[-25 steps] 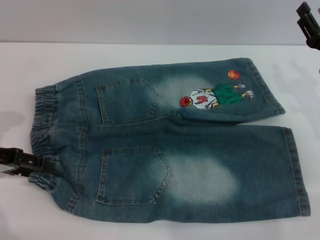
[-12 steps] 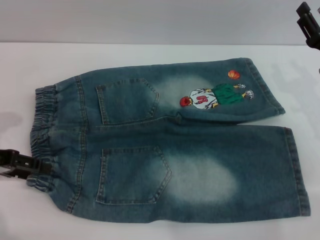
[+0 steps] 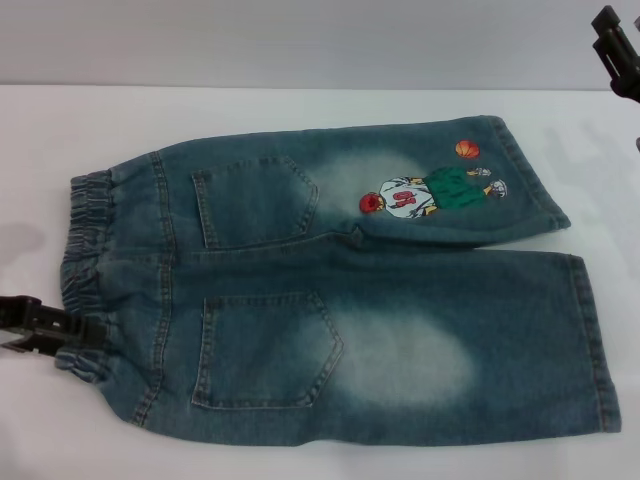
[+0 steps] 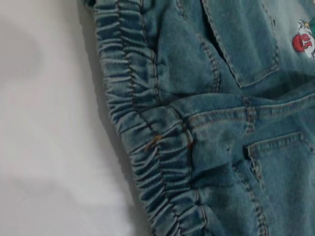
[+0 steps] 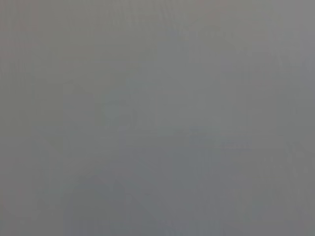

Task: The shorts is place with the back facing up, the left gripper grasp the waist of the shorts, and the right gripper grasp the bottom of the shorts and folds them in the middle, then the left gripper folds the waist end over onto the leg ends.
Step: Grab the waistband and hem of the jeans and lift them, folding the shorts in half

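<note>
The shorts [image 3: 330, 290] lie flat on the white table [image 3: 300, 110], back up, both patch pockets showing. The ruffled waist of the shorts [image 3: 85, 250] is at the left and fills the left wrist view [image 4: 142, 147]. The bottom of the shorts [image 3: 592, 340] points right; the far leg with the cartoon patch [image 3: 430, 190] angles away. My left gripper [image 3: 80, 338] sits at the near corner of the waistband, its black fingers [image 3: 45, 322] apart at the band's edge. My right gripper [image 3: 612, 40] hangs open at the far right, well away from the leg ends. The right wrist view is plain grey.
A grey wall [image 3: 300, 40] runs behind the table's far edge. Bare white tabletop lies left of the waistband [image 4: 44, 123] and right of the hems [image 3: 620, 200].
My left gripper is still at the waistband's near corner. The shorts and the right arm have not moved.
</note>
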You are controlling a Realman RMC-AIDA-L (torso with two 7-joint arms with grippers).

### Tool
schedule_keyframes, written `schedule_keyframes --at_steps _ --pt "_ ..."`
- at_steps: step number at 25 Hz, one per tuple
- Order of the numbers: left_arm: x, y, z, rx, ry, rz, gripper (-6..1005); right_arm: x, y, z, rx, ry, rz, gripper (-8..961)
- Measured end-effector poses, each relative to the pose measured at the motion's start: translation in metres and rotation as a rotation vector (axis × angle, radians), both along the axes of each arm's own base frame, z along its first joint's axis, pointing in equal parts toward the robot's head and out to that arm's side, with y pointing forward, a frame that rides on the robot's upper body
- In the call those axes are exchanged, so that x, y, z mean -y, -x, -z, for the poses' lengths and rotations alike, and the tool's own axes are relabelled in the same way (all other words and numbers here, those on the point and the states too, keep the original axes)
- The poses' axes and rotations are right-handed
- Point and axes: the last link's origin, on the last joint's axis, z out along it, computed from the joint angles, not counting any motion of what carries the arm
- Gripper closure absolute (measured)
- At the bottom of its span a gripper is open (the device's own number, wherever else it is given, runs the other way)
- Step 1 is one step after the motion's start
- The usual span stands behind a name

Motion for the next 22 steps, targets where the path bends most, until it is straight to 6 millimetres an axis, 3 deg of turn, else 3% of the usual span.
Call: schedule_keyframes --at_steps 22 --pt "-0.008 0.004 -0.023 -0.066 -0.027 -0.132 214 0.000 0.000 0.000 0.006 -0.004 -0.002 386"
